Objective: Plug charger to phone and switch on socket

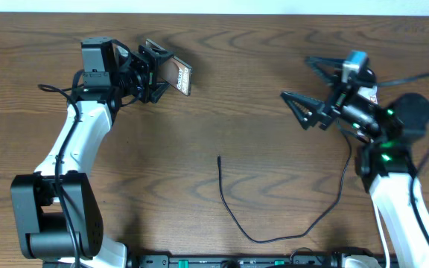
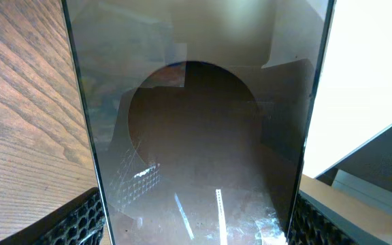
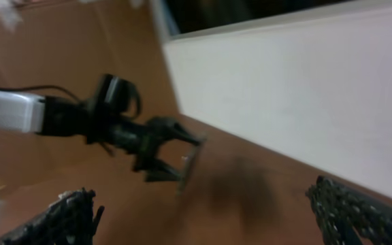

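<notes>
The bronze-brown phone (image 1: pixel 180 77) is held up off the table at the upper left, with my left gripper (image 1: pixel 159 71) shut on its sides. In the left wrist view the phone's glossy face (image 2: pixel 196 122) fills the frame between the two black fingers (image 2: pixel 77 221). The charger (image 1: pixel 225 202), a thin black cable, lies loose on the wood, its plug tip (image 1: pixel 219 158) pointing up at mid-table. My right gripper (image 1: pixel 295 77) hangs wide open at the right, nothing between its jaws, facing the phone (image 3: pixel 189 163) seen edge-on. The socket is out of view.
The cable curves along the front of the table and rises toward the right arm (image 1: pixel 389 141). A white wall (image 3: pixel 305 102) runs behind the table's far edge. The left arm (image 1: pixel 73 141) stretches along the left side.
</notes>
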Tool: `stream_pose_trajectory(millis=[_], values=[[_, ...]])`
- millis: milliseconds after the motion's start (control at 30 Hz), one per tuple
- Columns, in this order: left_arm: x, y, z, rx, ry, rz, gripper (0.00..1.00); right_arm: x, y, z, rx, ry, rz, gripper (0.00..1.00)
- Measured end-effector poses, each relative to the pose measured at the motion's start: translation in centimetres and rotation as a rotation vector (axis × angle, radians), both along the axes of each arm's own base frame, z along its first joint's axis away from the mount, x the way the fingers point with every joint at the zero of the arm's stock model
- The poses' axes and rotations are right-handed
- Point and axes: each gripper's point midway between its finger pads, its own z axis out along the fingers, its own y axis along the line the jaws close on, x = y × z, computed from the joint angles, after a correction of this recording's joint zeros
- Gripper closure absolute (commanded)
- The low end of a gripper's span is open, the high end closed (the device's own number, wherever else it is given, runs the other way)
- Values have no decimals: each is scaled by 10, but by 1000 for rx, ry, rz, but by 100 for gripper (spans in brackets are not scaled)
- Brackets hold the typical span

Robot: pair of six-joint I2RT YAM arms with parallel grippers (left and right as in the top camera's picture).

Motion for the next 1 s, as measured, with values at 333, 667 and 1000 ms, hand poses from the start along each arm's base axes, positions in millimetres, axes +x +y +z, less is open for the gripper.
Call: stream_pose_trajectory(millis=[333, 667, 1000], values=[[-3, -13, 0, -3, 7, -20, 93, 30, 32, -48, 172, 384, 36, 1], [-8, -35, -2, 15, 7, -55, 93, 45, 46, -85, 227, 625, -83, 1], [-17, -64, -3, 20, 6, -116, 93, 41, 61, -106, 139, 615, -94, 1]])
